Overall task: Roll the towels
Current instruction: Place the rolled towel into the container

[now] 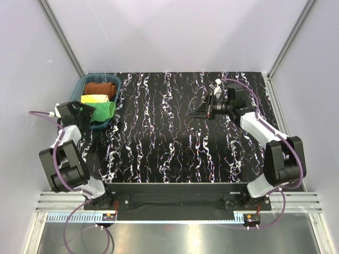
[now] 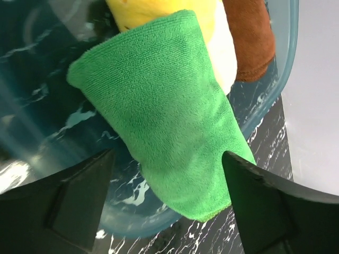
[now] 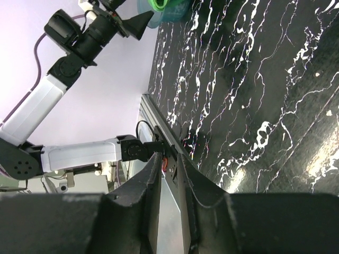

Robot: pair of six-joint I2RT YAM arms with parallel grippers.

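Black marbled surface (image 1: 175,132) with white veining fills my overhead view, boxed in by pale lilac walls (image 1: 175,32). At the upper left of that frame sits a translucent teal tray (image 1: 85,80), and all three towels lie rolled side by side inside it: the rust-brown towel (image 1: 100,87) at the far end, the yellow towel (image 1: 95,99) in the middle, and the green towel (image 1: 104,112) nearest me, its end reaching the tray's near rim. My left arm (image 1: 63,159) reaches up to the tray's lower left corner. On the left wrist camera its jaws stand released and spread wide, the dark fingers (image 2: 79,206) at the lower left and lower right of the frame with the green towel lying in the gap between them. I see no squeeze on the cloth. The right-hand finger sits right at the towel's edge, and I cannot tell whether it touches. Beyond the green roll the yellow one and then the brown one show at the top of that frame. My right arm (image 1: 259,127) hangs over the bare surface at the upper right of the overhead view, well apart from the tray. On its wrist camera the right jaws are drawn almost together, only a thin slit between them, and they grasp nothing.
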